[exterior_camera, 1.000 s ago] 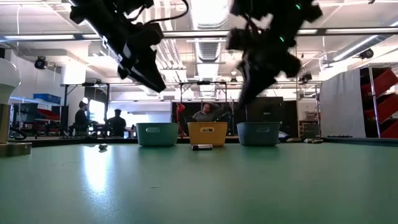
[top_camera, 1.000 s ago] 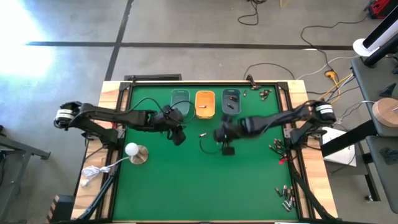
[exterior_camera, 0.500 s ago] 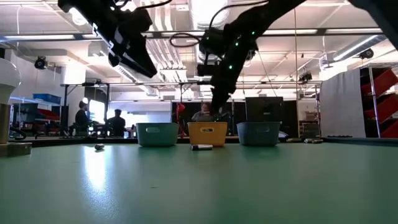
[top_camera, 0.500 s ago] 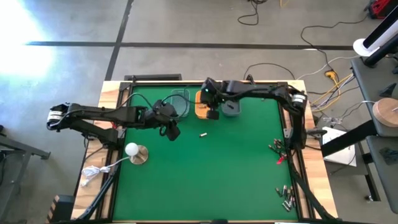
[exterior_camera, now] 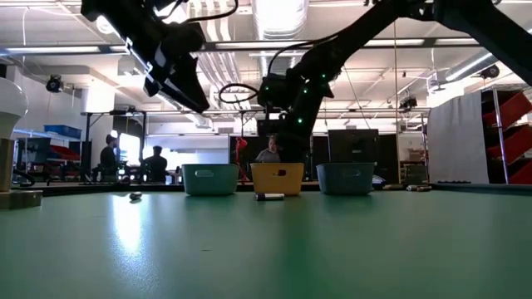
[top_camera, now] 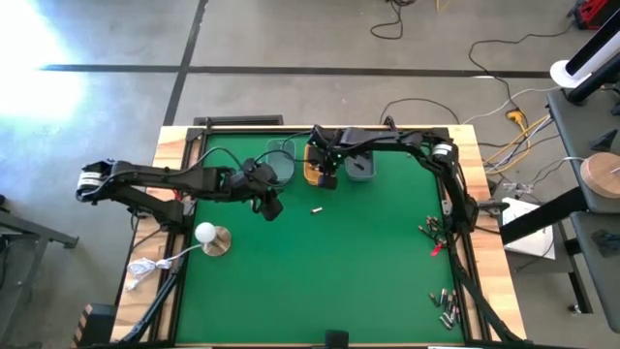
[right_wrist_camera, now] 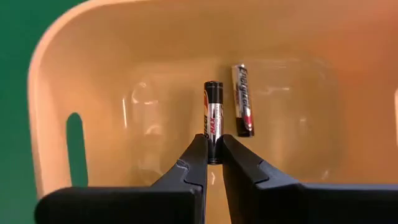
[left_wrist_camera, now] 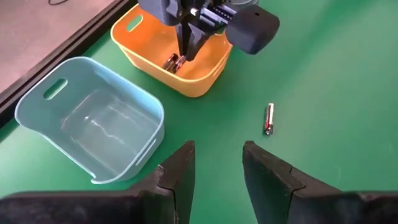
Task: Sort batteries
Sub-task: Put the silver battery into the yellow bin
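Note:
My right gripper (top_camera: 327, 179) hangs over the orange tray (top_camera: 319, 160), shut on a silver and black battery (right_wrist_camera: 213, 121). A second battery (right_wrist_camera: 242, 109) lies flat on that tray's floor. My left gripper (left_wrist_camera: 216, 152) is open and hovers above the green table beside the light blue tray (left_wrist_camera: 93, 127), touching nothing. One loose battery (left_wrist_camera: 268, 119) lies on the mat ahead of it, also seen in the high view as the loose battery (top_camera: 316, 208). A grey tray (top_camera: 359, 163) stands to the right of the orange one. My right gripper pinches the battery by its near end (right_wrist_camera: 213, 155) between the two fingertips (right_wrist_camera: 198, 155). The fingers come from above, pointing down into the orange tray, and the battery sticks out ahead of them in line with them. Whether its far end touches the tray floor I cannot tell.
More batteries lie near the table's right edge (top_camera: 431, 228), at its near right corner (top_camera: 446, 308) and by the far right corner (top_camera: 412, 145). A white ball on a round base (top_camera: 205, 233) stands at the left. People stand in the room beyond the table (exterior_camera: 154, 162).
My right arm has swung from the middle of the table toward the far edge, carrying its gripper over the orange tray, where it now points down into it. My left gripper has drifted a little toward the table's left. The loose battery on the mat has stayed put.

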### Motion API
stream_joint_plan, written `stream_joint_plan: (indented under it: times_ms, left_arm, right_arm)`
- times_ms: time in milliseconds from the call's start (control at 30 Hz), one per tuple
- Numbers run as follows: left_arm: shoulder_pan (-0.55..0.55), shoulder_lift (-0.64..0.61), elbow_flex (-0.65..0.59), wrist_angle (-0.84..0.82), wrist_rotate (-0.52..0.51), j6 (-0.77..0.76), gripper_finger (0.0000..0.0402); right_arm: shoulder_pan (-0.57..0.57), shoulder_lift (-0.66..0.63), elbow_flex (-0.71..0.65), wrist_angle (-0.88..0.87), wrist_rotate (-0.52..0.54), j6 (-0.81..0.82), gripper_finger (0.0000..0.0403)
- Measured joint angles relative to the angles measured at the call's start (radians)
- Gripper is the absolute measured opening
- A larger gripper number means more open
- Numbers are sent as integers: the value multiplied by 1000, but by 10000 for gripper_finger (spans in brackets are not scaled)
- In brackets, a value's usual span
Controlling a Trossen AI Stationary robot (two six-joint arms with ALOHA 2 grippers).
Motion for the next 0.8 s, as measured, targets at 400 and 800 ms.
stream_joint_plan:
  times_ms: [400,800]
  left_arm:
    - [0,1,1,56,1,11,114]
    - [-2,189,-30,382,93,152,138]
  right_arm:
    - [-2,0,-1,-2,-4,-18,102]
    - [43,-403,-17,-26,-7,-17,177]
